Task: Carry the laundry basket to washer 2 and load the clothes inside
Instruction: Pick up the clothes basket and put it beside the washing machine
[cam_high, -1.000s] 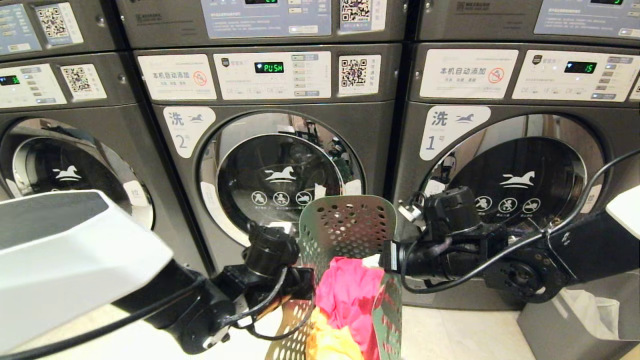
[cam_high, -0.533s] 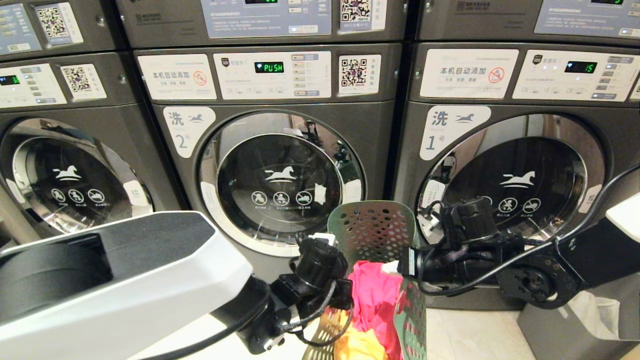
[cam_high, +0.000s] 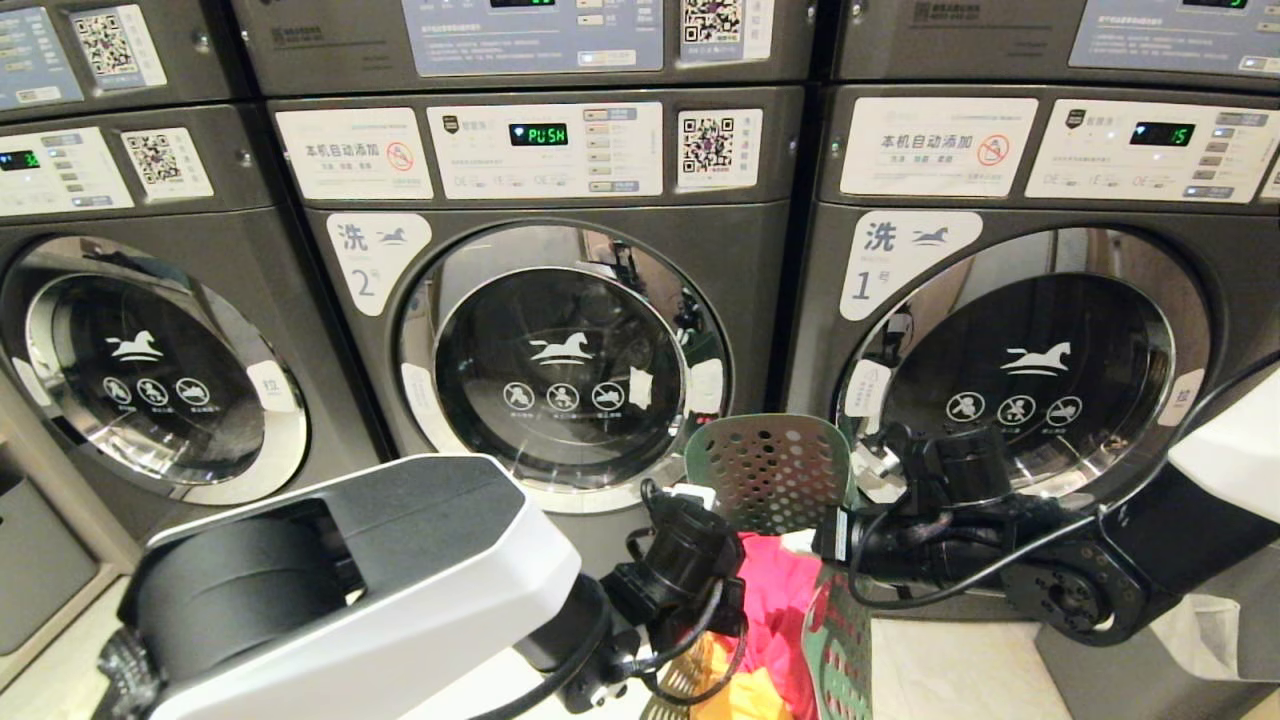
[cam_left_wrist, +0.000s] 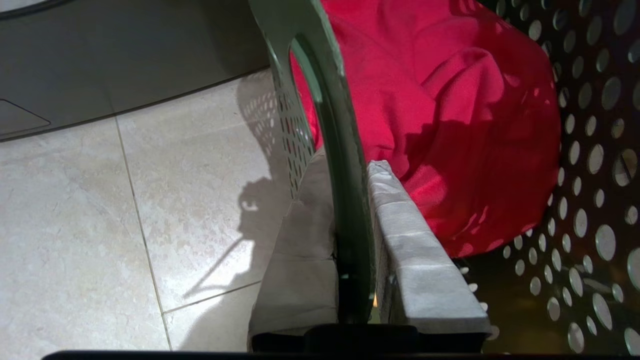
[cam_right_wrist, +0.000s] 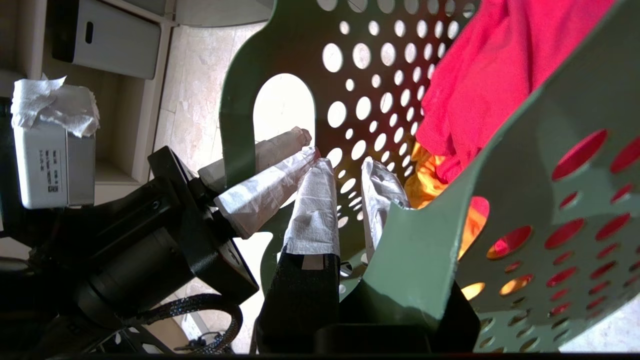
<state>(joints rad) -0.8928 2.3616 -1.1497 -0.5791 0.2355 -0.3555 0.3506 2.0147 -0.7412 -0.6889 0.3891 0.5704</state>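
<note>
A: Head view, laundry room: since a second ago the basket (cam_high: 770, 480) has shifted toward 3 o'clock and sunk lower in frame, from below washer 2 (cam_high: 560, 370) to the gap between it and washer 1 (cam_high: 1020, 370). Both arms travelled with it; the washers stayed put.

B: And the grippers?

A: Left gripper (cam_left_wrist: 357, 260) is clenched on the basket's rim, one padded finger (cam_left_wrist: 420, 265) inside, the other outside. Right gripper (cam_right_wrist: 345, 200) is clamped on the opposite rim beside its handle cut-out.

B: How does the basket look?

A: Green plastic, walls dotted with round holes, its far wall rising at 12 o'clock above the load. The pink garment (cam_high: 780, 610) is heaped on top, against the perforated wall; the yellow garment (cam_high: 740, 695) peeks out beneath it, toward 6 o'clock.

B: Washer 2?

A: Door shut, display reading PUSH. A grey bin (cam_high: 1150, 660) sits at 4 o'clock on the tiled floor (cam_left_wrist: 75, 225).
</note>
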